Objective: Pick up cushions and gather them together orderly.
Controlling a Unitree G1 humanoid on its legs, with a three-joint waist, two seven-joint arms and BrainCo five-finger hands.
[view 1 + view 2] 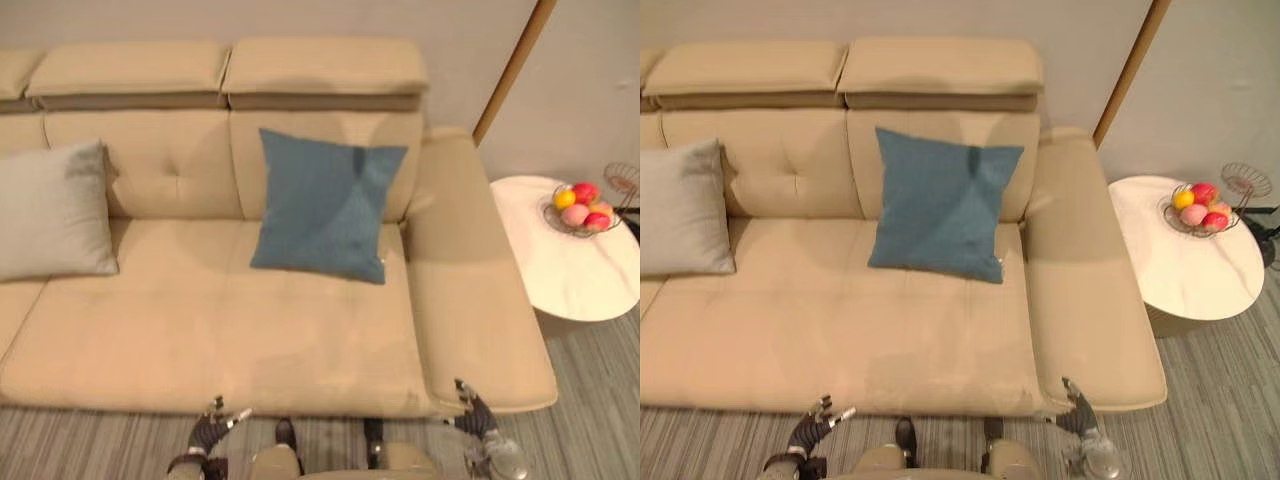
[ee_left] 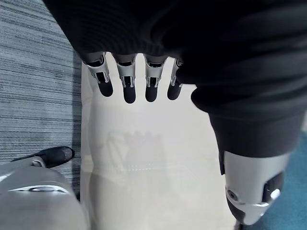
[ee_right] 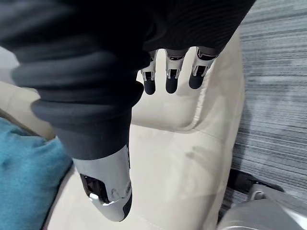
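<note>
A blue cushion point(image 1: 328, 205) leans upright against the backrest of the beige sofa point(image 1: 200, 330), right of its middle. A grey cushion point(image 1: 55, 212) leans on the backrest at the left of the view, well apart from the blue one. My left hand point(image 1: 208, 430) hangs low before the sofa's front edge, its fingers point(image 2: 125, 84) straight and holding nothing. My right hand point(image 1: 474, 415) hovers by the front of the right armrest, fingers point(image 3: 169, 74) straight and empty. A corner of the blue cushion point(image 3: 24, 182) shows in the right wrist view.
A round white side table point(image 1: 575, 265) stands to the right of the sofa, with a wire bowl of fruit point(image 1: 582, 207) on it. Grey striped carpet point(image 1: 90, 445) runs along the sofa's front. The wide right armrest point(image 1: 470, 290) lies between seat and table.
</note>
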